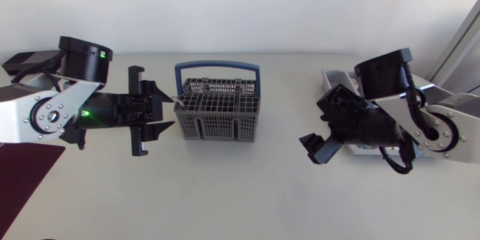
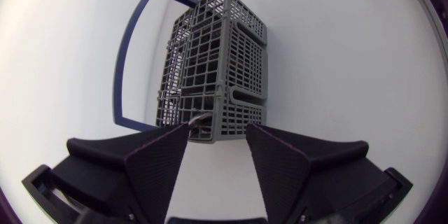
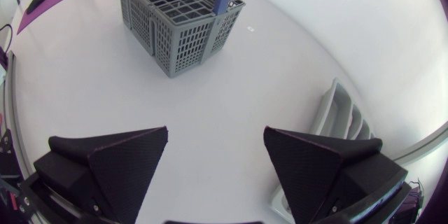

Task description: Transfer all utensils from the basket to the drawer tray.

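**Basket at mid-tabletop, both tools spread wide**

The grey lattice basket (image 1: 217,112) stands upright near the middle of the white tabletop (image 1: 247,195). Its blue handle (image 1: 217,66) is raised in an arch along the far side. From above, the grid of its top and compartments shows, with a shiny metal utensil at its left end. Whether any other utensils lie inside cannot be told.

The left tool (image 1: 171,111) sits at the basket's left end, level with it and pointing straight at its short wall. Its two wedge fingers stand well apart with nothing between them. In the left wrist view the basket's near end fills the gap just ahead of the fingertips. One tip reaches the basket's lower corner, but whether it touches the wall cannot be told.

The drawer tray (image 1: 335,79) lies at the right side of the tabletop, well apart from the basket and largely covered by the right arm. In the right wrist view its pale ribbed compartments show just beside the right-hand finger.

The right tool (image 1: 313,124) hangs over bare tabletop between basket and tray, nearer the tray. Its fingers are spread wide and hold nothing.

A dark purple mat (image 1: 22,172) lies at the tabletop's near left corner, beneath the left arm.
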Robot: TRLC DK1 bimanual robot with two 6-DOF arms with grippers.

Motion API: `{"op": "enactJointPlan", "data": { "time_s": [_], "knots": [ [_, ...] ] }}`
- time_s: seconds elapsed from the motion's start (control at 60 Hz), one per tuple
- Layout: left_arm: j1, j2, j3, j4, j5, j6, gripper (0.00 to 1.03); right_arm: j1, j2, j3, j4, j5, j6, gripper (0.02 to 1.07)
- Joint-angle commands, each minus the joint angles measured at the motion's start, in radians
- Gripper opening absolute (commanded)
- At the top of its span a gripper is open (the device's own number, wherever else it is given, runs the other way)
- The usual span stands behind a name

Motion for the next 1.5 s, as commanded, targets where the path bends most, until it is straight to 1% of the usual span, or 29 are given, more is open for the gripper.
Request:
{"op": "enactJointPlan", "data": {
  "time_s": [0.0, 0.1, 0.2, 0.267, 0.283, 0.517, 0.6, 0.65, 0.783, 0.817, 0.883, 0.967, 1.0, 1.1, 1.15, 1.217, 1.35, 1.4, 1.483],
  "knots": [
    [0.006, 0.037, 0.044, 0.008, -0.007, 0.094, 0.57, 0.014, 0.045, -0.022, 0.018, 0.014, 0.017, 1.01],
    [0.007, 0.060, 0.053, 0.021, -0.007, 0.156, 0.57, 0.019, 0.074, -0.013, 0.027, 0.018, 0.017, 1.01],
    [0.029, 0.095, 0.087, 0.021, -0.009, 0.201, 0.56, 0.019, 0.094, 0.001, 0.028, 0.018, 0.016, 1.01],
    [0.033, 0.112, 0.096, 0.024, -0.007, 0.264, 0.51, 0.024, 0.105, 0.004, 0.036, 0.018, 0.016, 1.01],
    [0.035, 0.117, 0.098, 0.027, -0.007, 0.273, 0.51, 0.025, 0.108, 0.004, 0.041, 0.020, 0.016, 1.01],
    [0.038, 0.160, 0.133, 0.032, -0.009, 0.339, 0.49, 0.037, 0.163, 0.007, 0.074, 0.025, 0.009, 1.01],
    [0.026, 0.164, 0.136, 0.035, -0.009, 0.354, 0.46, 0.037, 0.178, 0.014, 0.079, 0.025, 0.008, 1.01],
    [0.019, 0.171, 0.139, 0.035, -0.009, 0.370, 0.42, 0.037, 0.188, 0.018, 0.079, 0.025, 0.005, 1.01],
    [0.001, 0.186, 0.148, 0.037, -0.023, 0.383, 0.42, 0.033, 0.200, 0.023, 0.080, 0.025, -0.004, 1.01],
    [-0.004, 0.189, 0.150, 0.037, -0.023, 0.383, 0.38, 0.031, 0.203, 0.021, 0.082, 0.025, -0.004, 1.01],
    [-0.007, 0.197, 0.151, 0.044, -0.023, 0.383, 0.38, 0.031, 0.212, 0.015, 0.094, 0.026, -0.009, 1.01],
    [-0.010, 0.215, 0.161, 0.047, -0.026, 0.387, 0.33, 0.030, 0.220, 0.004, 0.105, 0.025, -0.017, 1.01],
    [-0.010, 0.221, 0.162, 0.050, -0.027, 0.390, 0.33, 0.028, 0.220, 0.003, 0.105, 0.025, -0.018, 1.01],
    [-0.013, 0.230, 0.165, 0.054, -0.030, 0.397, 0.26, 0.024, 0.220, 0.001, 0.107, 0.025, -0.023, 1.01],
    [-0.016, 0.232, 0.162, 0.055, -0.032, 0.428, 0.21, 0.022, 0.221, 0.000, 0.108, 0.025, -0.026, 1.01],
    [-0.017, 0.232, 0.162, 0.058, -0.034, 0.437, 0.20, 0.021, 0.223, -0.003, 0.113, 0.025, -0.027, 1.01],
    [-0.019, 0.232, 0.167, 0.058, -0.034, 0.439, 0.11, 0.021, 0.228, -0.016, 0.123, 0.025, -0.027, 1.01],
    [-0.017, 0.232, 0.170, 0.058, -0.034, 0.440, 0.06, 0.022, 0.229, -0.022, 0.130, 0.026, -0.029, 1.01],
    [-0.017, 0.232, 0.168, 0.058, -0.035, 0.451, 0.04, 0.024, 0.229, -0.023, 0.130, 0.025, -0.029, 1.01]
  ]
}}
